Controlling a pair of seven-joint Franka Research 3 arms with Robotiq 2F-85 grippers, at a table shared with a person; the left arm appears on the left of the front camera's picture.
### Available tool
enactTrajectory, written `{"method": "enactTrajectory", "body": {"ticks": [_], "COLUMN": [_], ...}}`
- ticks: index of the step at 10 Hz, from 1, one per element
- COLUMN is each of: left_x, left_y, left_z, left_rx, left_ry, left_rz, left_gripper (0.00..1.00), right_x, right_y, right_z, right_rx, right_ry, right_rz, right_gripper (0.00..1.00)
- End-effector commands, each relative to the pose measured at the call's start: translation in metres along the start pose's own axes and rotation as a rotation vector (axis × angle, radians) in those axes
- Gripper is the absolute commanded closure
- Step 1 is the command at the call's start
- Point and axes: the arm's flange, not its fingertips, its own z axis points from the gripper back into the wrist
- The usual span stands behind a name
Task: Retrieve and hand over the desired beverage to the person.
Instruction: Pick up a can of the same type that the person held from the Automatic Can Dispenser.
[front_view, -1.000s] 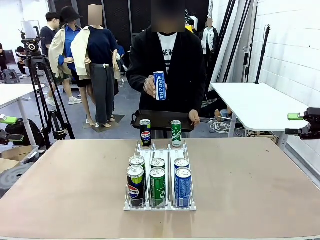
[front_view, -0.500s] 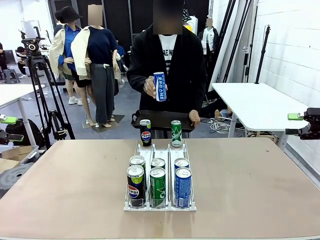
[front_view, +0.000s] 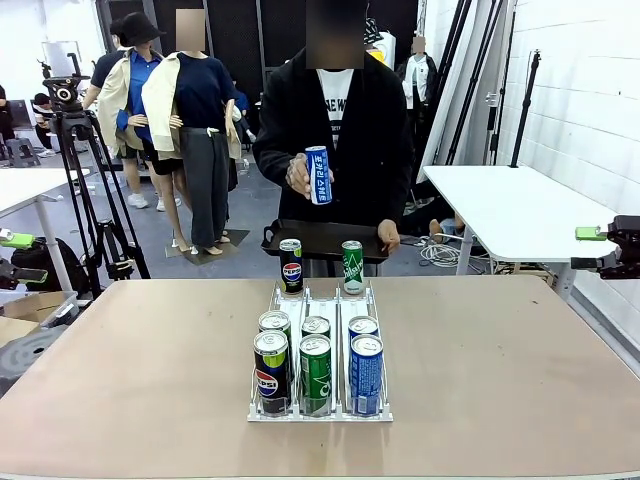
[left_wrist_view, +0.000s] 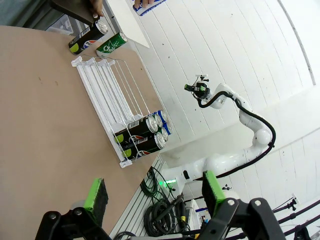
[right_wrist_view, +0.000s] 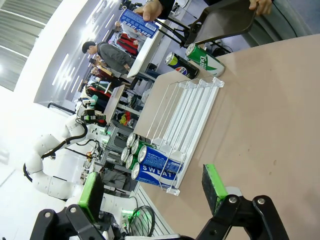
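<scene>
- Tan table (front_view: 500, 380) lies bare left and right of the centred can rack (front_view: 322, 298).
- Left gripper (left_wrist_view: 152, 194), right gripper (right_wrist_view: 153, 189): both wide, empty.
- Person (front_view: 360, 130), upper centre, holds blue can (front_view: 319, 173).

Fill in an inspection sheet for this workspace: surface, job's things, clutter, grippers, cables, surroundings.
Surface: tan table carrying a white wire rack.
Job's things: six cans stand in pairs at the rack's near end: Pepsi pair, green pair, blue pair. A far Pepsi can and a far green can stand at its far end. The person holds up a blue can in one hand and a black tray in the other.
Clutter: nothing seen.
Grippers: left gripper open, empty; right gripper open, empty.
Cables: loose cables on the floor by the side table.
Surroundings: camera tripod, white side table, people farther off.
</scene>
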Motion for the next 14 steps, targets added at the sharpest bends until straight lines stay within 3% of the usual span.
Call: {"method": "enactTrajectory", "body": {"ticks": [1,14], "left_x": [-0.0003,-0.0003], "left_y": [0.0002,0.0002], "left_z": [0.0012,0.0012], "left_rx": [0.006,0.006], "left_ry": [0.002,0.002], "left_rz": [0.000,0.000], "left_gripper": [0.00,0.00], "right_x": [-0.0033,-0.0033], "right_y": [0.0022,0.0022], "right_z": [-0.0013,-0.0013], "right_rx": [-0.006,-0.006], "right_ry": [-0.006,-0.006], "right_rz": [-0.005,-0.005], "right_gripper": [0.00,0.00]}}
